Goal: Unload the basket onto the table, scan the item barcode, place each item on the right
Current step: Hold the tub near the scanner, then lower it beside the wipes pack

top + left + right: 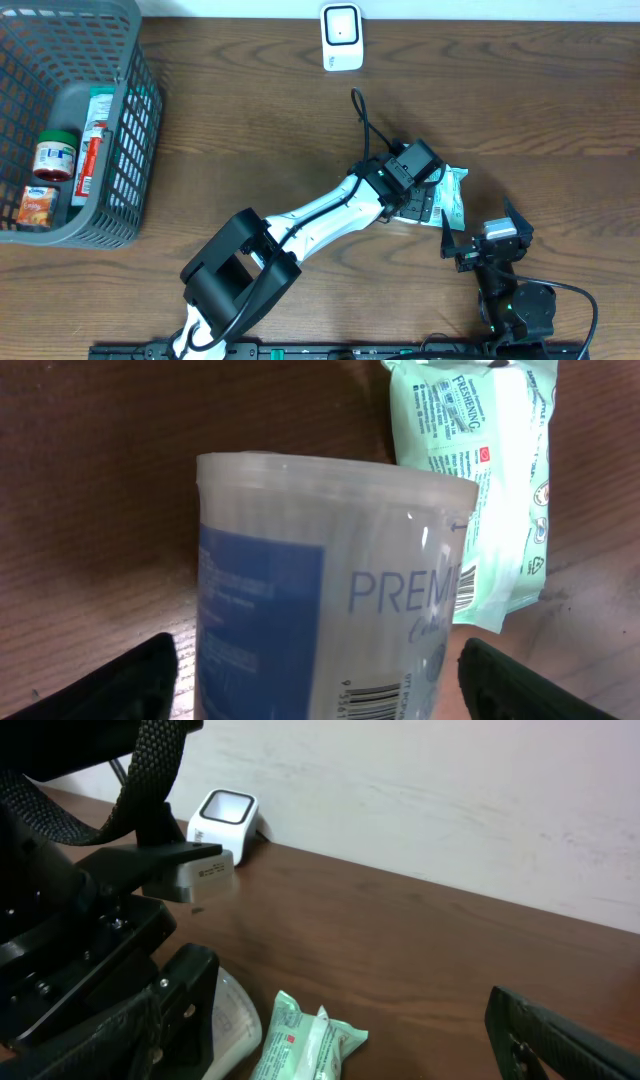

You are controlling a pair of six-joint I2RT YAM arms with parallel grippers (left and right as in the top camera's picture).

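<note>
— What's lying on the wooden desk point(250, 120)?
— A clear tub point(330, 590) with a blue label between the left jaws, and a green wipes pack point(500, 480) just beyond them.
— Anything else?
— A white barcode scanner point(341, 37) well apart from those jaws, and a grey wire basket point(130, 150) farther still.

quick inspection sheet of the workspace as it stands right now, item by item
surface: brown wooden table, no spills seen
job's things: clear tub with barcode label, sitting within left gripper; white scanner at far edge
clutter: green wipes packet beside the tub; grey basket holding groceries
grippers: left gripper open around the tub, not touching it; right gripper open, empty
cables: black cable looping off the left arm
surroundings: pale wall behind the table
</note>
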